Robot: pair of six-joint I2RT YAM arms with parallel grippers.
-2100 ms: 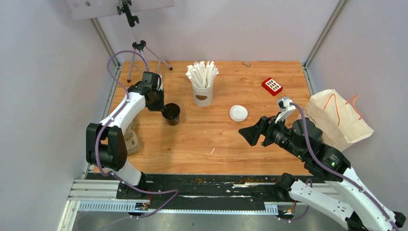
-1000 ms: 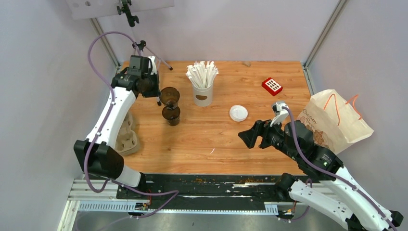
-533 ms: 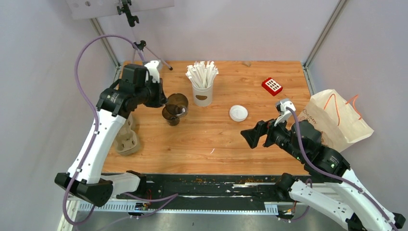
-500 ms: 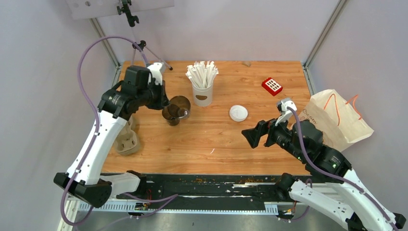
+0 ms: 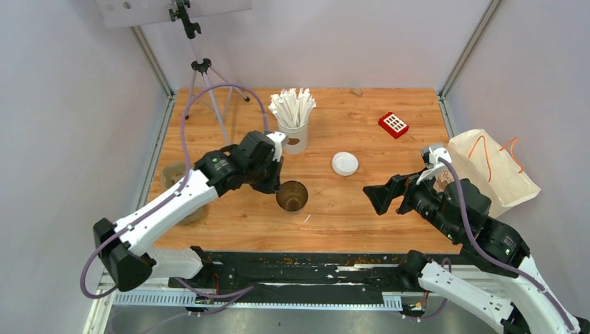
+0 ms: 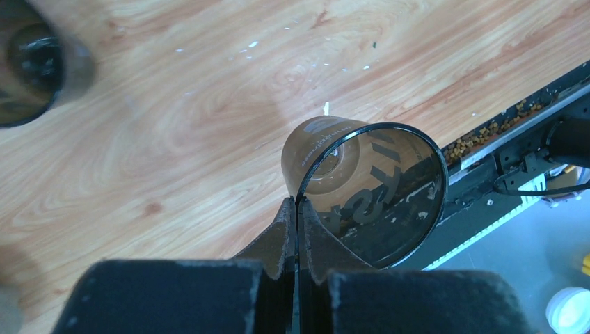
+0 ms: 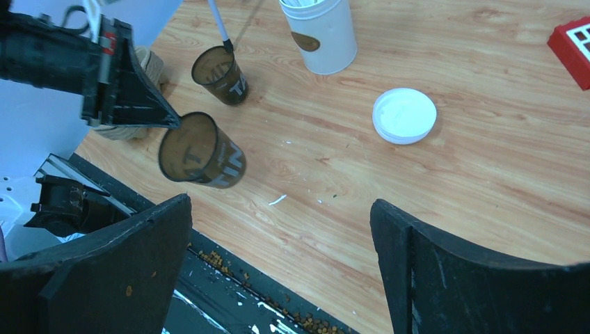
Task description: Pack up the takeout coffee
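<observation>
Moved forward: cup (image 5: 292, 195) now hangs tilted over mid-table.
Left gripper (image 6: 298, 209) pinches its rim; judged light, crushable; right gripper (image 5: 379, 198) spread, empty.

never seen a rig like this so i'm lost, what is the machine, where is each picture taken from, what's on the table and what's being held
These are two robot arms bolted at the near edge of a table. One picture looks down from above and behind them. The other two come from a camera on each wrist, so each shows its own gripper. The left gripper is shut on the rim of a tilted brown cup with no lid. The right gripper is wide open and holds nothing. On the table are a second brown cup, a white lid, a white cup of paper-wrapped sticks and a red block. A paper bag sits at the right edge, a beige pulp carrier by the left arm.
</observation>
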